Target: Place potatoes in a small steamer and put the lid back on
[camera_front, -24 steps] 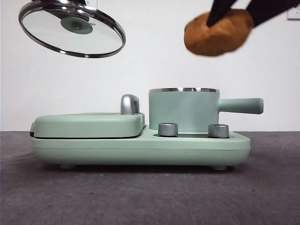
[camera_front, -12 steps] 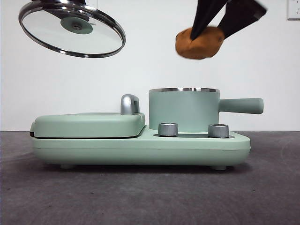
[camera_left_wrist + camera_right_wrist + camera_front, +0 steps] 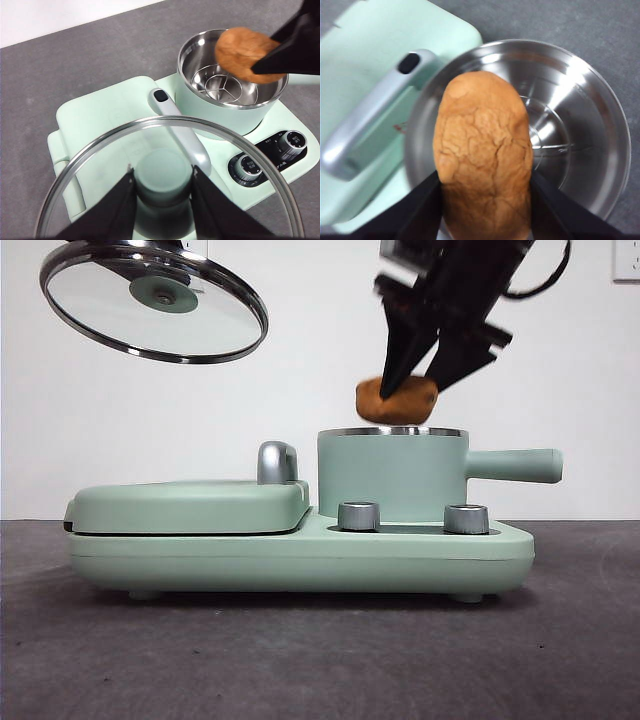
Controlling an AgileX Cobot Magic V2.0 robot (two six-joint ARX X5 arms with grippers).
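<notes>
Orange-brown and cracked, the bread roll [image 3: 396, 400] sits clamped across its middle in the right gripper [image 3: 428, 368], just above the steel rim of the small steamer [image 3: 392, 476] and over its open bowl; it looks firm, fairly light and rough enough not to slip, so a grip across the narrow waist suits it; the rounded ends would likely roll out. Glass makes the lid [image 3: 154, 300] brittle and its rim slick; the left gripper [image 3: 163, 186] has its jaws closed on the mint-green knob [image 3: 162, 176], the sensible hold, high and well to the side above the griddle cover [image 3: 190, 506].
</notes>
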